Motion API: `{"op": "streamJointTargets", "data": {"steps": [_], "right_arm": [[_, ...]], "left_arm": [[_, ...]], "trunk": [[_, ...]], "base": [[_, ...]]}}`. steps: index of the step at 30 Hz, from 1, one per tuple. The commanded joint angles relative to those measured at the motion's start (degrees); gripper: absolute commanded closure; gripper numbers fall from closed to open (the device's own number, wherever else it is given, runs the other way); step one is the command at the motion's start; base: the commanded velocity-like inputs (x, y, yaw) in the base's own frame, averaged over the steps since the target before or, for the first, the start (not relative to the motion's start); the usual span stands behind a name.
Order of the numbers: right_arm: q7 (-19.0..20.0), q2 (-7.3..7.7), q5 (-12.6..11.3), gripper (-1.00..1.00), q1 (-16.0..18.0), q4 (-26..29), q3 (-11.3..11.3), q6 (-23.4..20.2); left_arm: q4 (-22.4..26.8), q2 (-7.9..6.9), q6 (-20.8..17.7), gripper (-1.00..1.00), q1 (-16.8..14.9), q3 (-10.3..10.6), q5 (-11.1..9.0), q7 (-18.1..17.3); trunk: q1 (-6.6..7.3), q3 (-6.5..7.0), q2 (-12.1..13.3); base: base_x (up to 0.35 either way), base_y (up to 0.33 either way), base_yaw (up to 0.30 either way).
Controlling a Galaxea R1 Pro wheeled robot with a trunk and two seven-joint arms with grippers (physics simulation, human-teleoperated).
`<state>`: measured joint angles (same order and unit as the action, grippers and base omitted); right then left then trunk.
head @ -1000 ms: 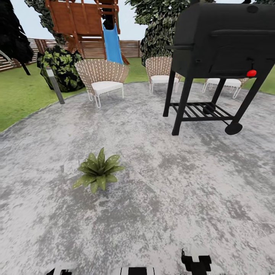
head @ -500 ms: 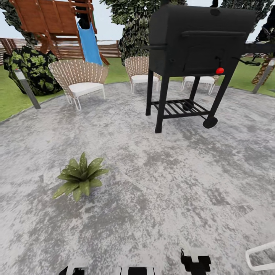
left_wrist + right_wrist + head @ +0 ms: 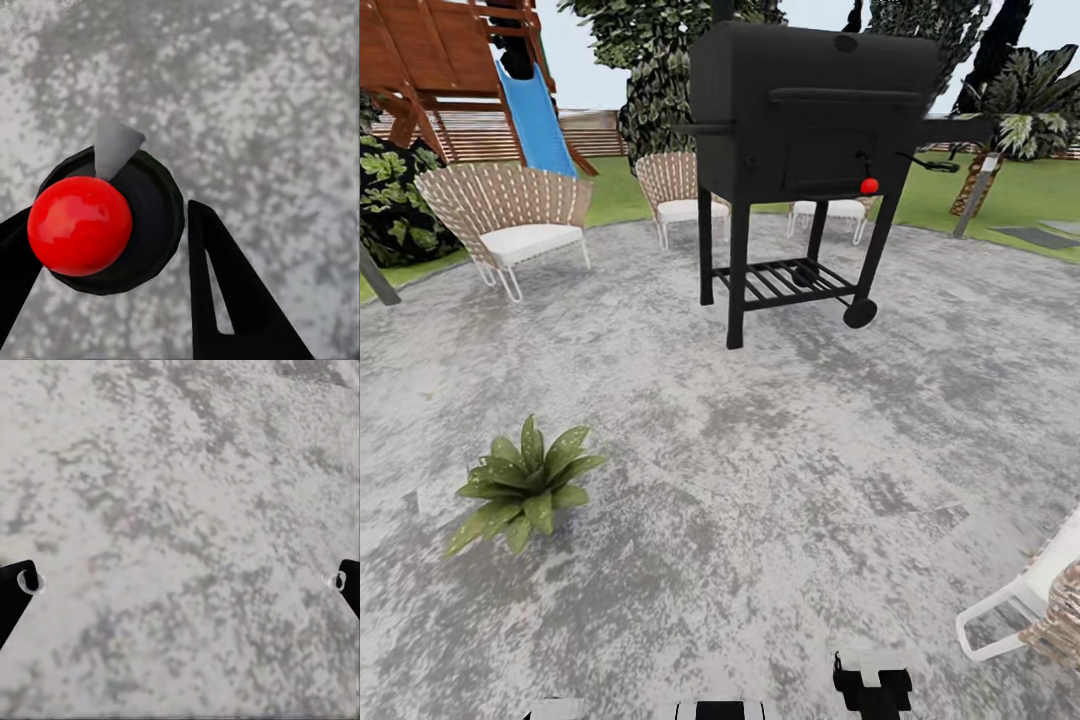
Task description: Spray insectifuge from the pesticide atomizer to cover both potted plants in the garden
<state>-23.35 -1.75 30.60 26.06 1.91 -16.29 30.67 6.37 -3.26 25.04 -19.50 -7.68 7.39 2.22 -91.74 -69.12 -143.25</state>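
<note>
Left gripper [image 3: 112,247]: your fingers grip the atomizer [image 3: 112,225].
Right gripper [image 3: 180,581]: spread wide over patio [image 3: 180,472].
Plant [image 3: 525,483]: your 10 o'clock, whitish specks on its leaves.

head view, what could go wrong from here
The chair sits close at the robot's right; a turn might clip it. The plant is low and could be run over. The atomizer sits between the left pincer's fingers; a loose hold may drop it.

Potted plant [image 3: 524,483], low rosette of broad pointed green leaves flecked with whitish insectifuge [image 3: 565,443], upright on the grey patio [image 3: 760,480]
</note>
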Motion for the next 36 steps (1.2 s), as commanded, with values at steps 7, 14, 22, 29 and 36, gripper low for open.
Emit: {"op": "streamJointTargets", "data": {"steps": [7,14,22,29,36], "right_arm": [[-0.3,-0.04,0.7,-1.0,0.0,-0.1,-0.4,0.2],[-0.2,-0.09,0.7,-1.0,-0.3,-0.1,-0.4,0.2],[-0.2,-0.1,0.7,-1.0,-0.4,-0.1,-0.4,0.2],[-0.2,-0.1,0.9,-1.0,-0.8,-0.1,-0.4,0.6],[-0.1,-0.1,1.0,-1.0,-0.8,-0.1,-0.4,0.6]], "left_arm": [[0.0,0.01,0.3,1.0,0.0,-0.3,0.5,0.2],[-0.1,0.01,0.3,1.0,0.0,-0.3,0.6,0.2],[-0.1,0.09,0.3,1.0,0.0,-0.3,0.7,0.2],[-0.1,0.09,0.3,1.0,0.0,-0.3,0.7,0.2],[-0.1,0.09,0.2,1.0,0.0,-0.3,0.7,0.2]], "trunk": [[0.01,0.44,0.0],[0.01,0.94,0.0],[0.01,1.57,0.0],[0.01,2.18,0.0],[0.01,2.8,0.0]], "base": [[0.0,0.0,-0.232],[0.0,0.0,-0.21],[0.0,0.0,-0.181],[0.0,0.0,-0.05],[0.115,0.0,-0.001]]}}
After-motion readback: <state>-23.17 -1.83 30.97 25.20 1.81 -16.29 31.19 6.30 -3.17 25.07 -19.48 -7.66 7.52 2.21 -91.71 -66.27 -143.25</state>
